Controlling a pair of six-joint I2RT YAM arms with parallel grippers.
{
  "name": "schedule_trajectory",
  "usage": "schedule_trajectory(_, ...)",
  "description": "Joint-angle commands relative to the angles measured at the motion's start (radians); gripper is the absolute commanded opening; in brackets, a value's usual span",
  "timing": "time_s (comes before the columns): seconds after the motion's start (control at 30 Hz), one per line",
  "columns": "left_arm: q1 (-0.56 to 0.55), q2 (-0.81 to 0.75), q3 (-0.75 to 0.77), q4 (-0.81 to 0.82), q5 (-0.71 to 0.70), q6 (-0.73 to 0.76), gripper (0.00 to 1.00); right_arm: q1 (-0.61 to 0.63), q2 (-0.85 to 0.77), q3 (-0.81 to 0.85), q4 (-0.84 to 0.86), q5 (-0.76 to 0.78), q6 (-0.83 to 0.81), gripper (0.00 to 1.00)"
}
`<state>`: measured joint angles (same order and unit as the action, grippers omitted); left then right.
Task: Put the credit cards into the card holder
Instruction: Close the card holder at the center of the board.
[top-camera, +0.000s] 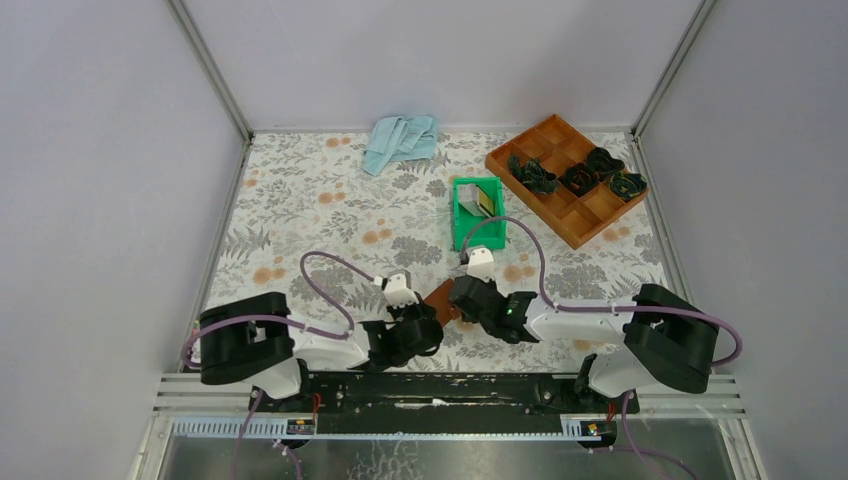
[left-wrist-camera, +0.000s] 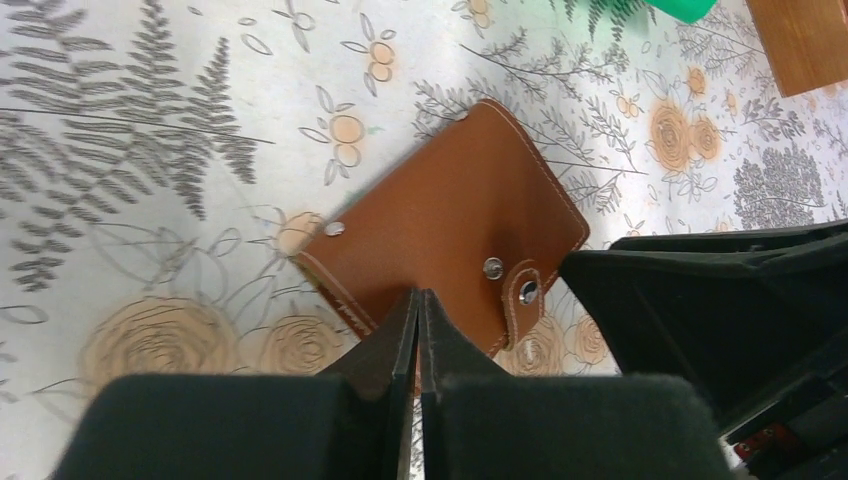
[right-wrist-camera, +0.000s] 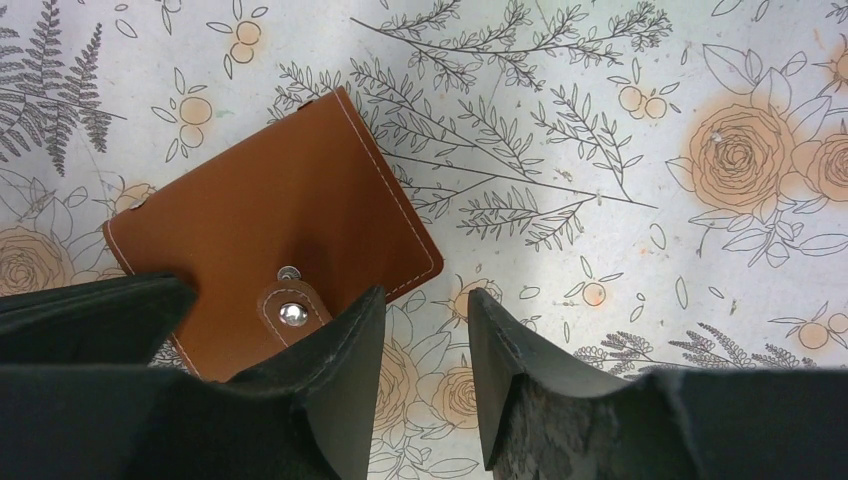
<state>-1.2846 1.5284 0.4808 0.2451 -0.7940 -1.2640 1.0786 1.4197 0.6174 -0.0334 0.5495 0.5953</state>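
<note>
The brown leather card holder (top-camera: 441, 300) lies closed and flat on the floral tablecloth between my two grippers. It also shows in the left wrist view (left-wrist-camera: 440, 235) and the right wrist view (right-wrist-camera: 270, 215). Its snap tab (right-wrist-camera: 291, 311) sits just off the stud. My left gripper (left-wrist-camera: 418, 297) is shut, its tips over the holder's near edge. My right gripper (right-wrist-camera: 422, 300) is open, its jaws over bare cloth just right of the holder's corner. The credit cards (top-camera: 482, 204) stand in the green bin (top-camera: 478, 238), apart from both grippers.
An orange-brown wooden compartment tray (top-camera: 572, 214) with dark coiled items stands at the back right. A light blue cloth (top-camera: 400, 141) lies at the back. White walls with metal rails enclose the table on three sides.
</note>
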Motion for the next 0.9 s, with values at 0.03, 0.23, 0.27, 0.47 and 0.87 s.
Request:
schedule_trajectory(0.03, -0.008, -0.085, -0.022, -0.122, -0.085, 0.003, 0.09, -0.006, -0.039, 0.016, -0.01, 0.042, 0.006, 0.43)
schedule_trajectory(0.23, -0.007, -0.141, -0.026, -0.154, -0.133, 0.007, 0.21, -0.005, -0.053, 0.011, -0.016, 0.051, 0.009, 0.43)
schedule_trajectory(0.27, -0.007, -0.145, -0.026, -0.161, -0.143, 0.006, 0.22, -0.006, -0.055, 0.009, -0.018, 0.054, 0.01, 0.43)
schedule_trajectory(0.47, -0.002, -0.126, -0.01, -0.172, -0.214, 0.033, 0.33, -0.007, -0.088, -0.014, -0.036, 0.059, 0.029, 0.41)
schedule_trajectory(0.87, 0.124, -0.077, -0.044, -0.035, -0.108, 0.129, 0.23, -0.007, -0.032, -0.026, -0.023, 0.026, 0.055, 0.09)
